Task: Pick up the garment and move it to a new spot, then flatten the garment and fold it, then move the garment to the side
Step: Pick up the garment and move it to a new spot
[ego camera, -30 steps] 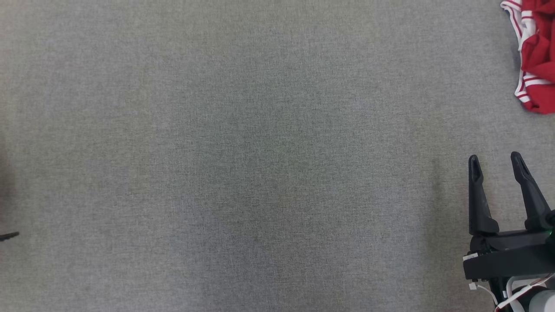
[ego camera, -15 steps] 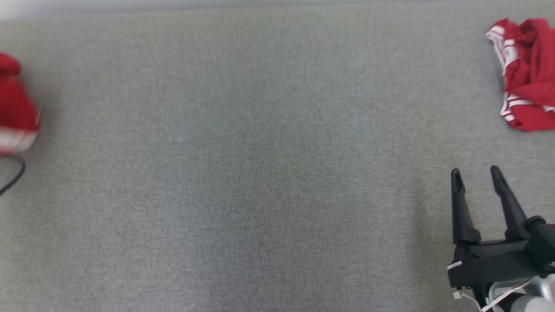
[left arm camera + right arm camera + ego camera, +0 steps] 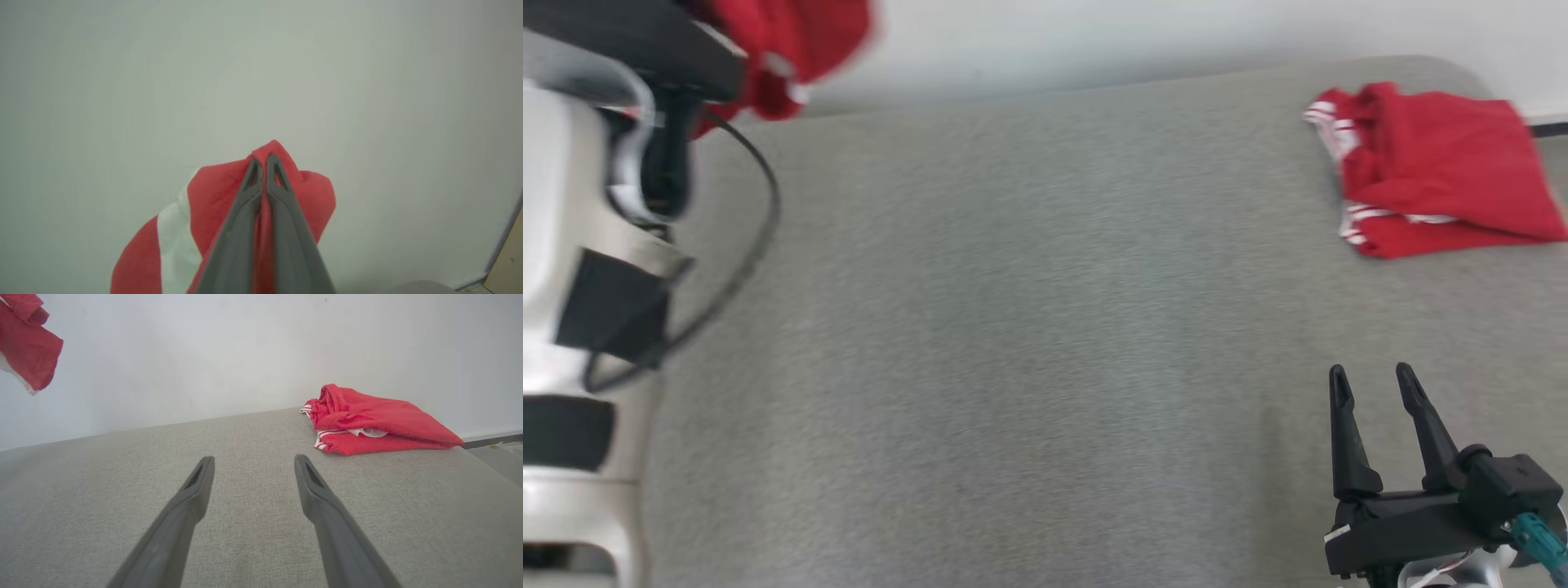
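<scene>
The left gripper (image 3: 264,160) has its two fingers pressed together on a fold of the garment (image 3: 212,196). The garment is red cloth with a broad white band, bunched and hanging in the air above the far left of the grey table (image 3: 1029,327), against the pale wall. The right gripper (image 3: 1368,377) hovers low over the table's near right with its fingers spread apart, and beyond it, at the far right edge, a second red piece (image 3: 1437,180) with thin white stripes lies loosely folded.

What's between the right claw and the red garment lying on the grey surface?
Bare grey surface separates the right claw from the lying garment, clear in the head view.
</scene>
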Controlling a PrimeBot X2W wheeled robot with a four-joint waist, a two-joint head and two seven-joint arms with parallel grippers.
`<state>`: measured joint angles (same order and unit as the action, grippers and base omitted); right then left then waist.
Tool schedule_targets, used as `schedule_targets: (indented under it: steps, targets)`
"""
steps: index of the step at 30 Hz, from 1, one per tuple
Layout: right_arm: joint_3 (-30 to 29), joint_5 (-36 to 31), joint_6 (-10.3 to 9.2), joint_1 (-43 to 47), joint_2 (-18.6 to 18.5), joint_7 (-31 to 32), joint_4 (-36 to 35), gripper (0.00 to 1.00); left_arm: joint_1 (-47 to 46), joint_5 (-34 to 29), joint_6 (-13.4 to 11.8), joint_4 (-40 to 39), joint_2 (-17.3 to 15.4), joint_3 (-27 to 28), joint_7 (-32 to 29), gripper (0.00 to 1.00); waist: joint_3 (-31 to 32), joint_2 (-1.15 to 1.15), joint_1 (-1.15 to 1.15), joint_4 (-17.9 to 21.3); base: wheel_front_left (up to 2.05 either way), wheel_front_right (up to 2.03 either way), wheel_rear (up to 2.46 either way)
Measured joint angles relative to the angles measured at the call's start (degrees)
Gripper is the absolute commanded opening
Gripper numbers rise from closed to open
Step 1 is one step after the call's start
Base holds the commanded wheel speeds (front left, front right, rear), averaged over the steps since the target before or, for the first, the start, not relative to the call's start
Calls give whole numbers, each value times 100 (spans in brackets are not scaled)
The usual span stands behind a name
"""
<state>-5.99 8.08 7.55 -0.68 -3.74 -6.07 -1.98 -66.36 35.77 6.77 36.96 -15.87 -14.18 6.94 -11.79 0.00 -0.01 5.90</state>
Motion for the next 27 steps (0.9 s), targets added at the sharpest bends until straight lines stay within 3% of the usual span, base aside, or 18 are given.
schedule_targets:
  steps: [6, 13, 15, 18, 24, 25, 26, 27]
  targets:
    - [23, 31, 0, 6, 43, -113, 180, 100, 573, 129, -179, -1034, 382, -218, -308, 0, 115, 0, 0, 374, 0, 0, 0]
    - [96, 151, 0, 5, 71, -304, 435, 100, 2178, 136, -680, -2064, 689, -594, -511, 0, 204, 0, 0, 831, 0, 0, 0]
    - [108, 171, 0, 2, 73, -346, 493, 100, 2730, 218, -808, -2171, 765, -649, -542, 0, 211, 0, 0, 930, 0, 0, 0]
    - [115, 241, 0, -24, 73, -407, 563, 100, 3319, 19, -1023, -2180, 615, -737, -447, 0, 198, 0, 0, 1031, 0, 0, 0]
    - [115, 258, 0, -98, 74, -463, 703, 100, 4252, 186, -1099, -1641, 687, -849, -389, 0, 150, 0, 0, 1005, 0, 0, 0]
    - [126, 258, 0, -104, 75, -461, 721, 100, 4307, 155, -1116, -1506, 681, -871, -342, 38, 164, 0, 1, 984, 0, 0, 0]
    - [141, 257, 0, -112, 75, -463, 730, 100, 4328, 115, -1128, -1407, 678, -913, -311, 87, 186, 0, 1, 962, 0, 0, 0]
    - [144, 256, 0, -117, 76, -463, 731, 100, 4346, 120, -1079, -1380, 697, -914, -243, 100, 212, 0, 1, 940, 0, 0, 0]
